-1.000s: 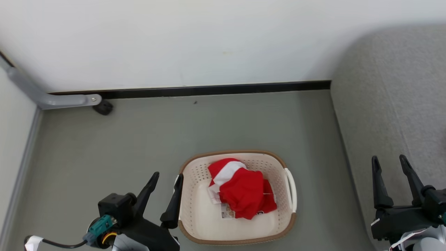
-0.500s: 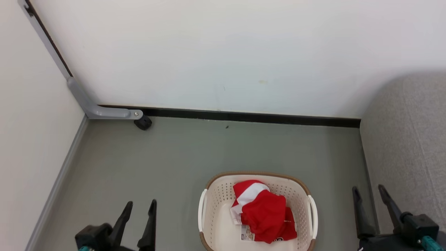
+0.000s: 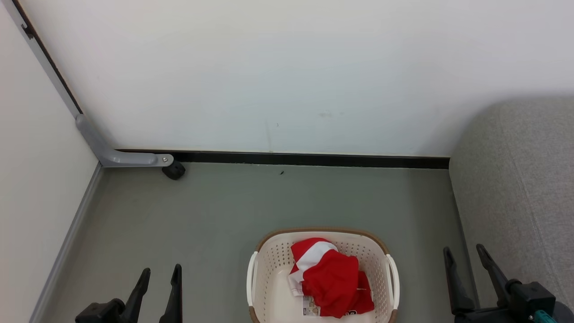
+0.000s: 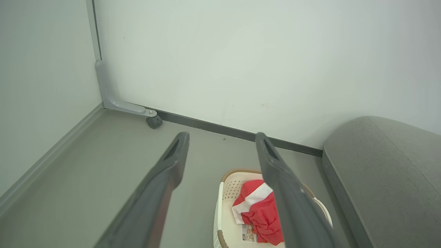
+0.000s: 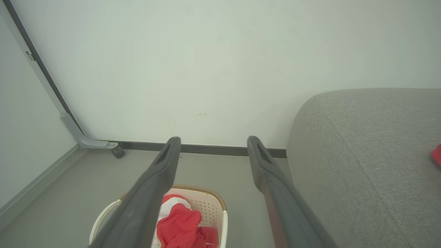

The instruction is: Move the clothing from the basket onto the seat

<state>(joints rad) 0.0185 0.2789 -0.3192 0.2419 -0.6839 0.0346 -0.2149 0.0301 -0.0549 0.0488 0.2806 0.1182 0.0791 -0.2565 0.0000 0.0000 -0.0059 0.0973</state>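
A: The head view takes in more wall (image 3: 291,67) and less floor (image 3: 215,211) than a second back. That is camera motion, not the things moving. Measured against the basket (image 3: 323,230), though, the left end effector (image 3: 161,270) has drawn off. It stood just beside the left handle (image 3: 251,280) and is now well apart from it, fingers spread, empty.

B: And the right end effector (image 3: 463,249)?

A: Spread as well, nothing in it, over the front edge of the seat (image 3: 515,179). The clothing (image 3: 329,278) lies bunched in the basket, toward its right side.

B: Judgement: no grasp is under way, so this is likely a reset before a pick.

A: Room for moving: bare floor lies left of and beyond the basket. The seat's edge runs near the right handle (image 3: 394,280), with a narrow strip of floor between. A red scrap (image 5: 437,153) shows on the seat at the edge of the right wrist view. Cannot tell what it is.
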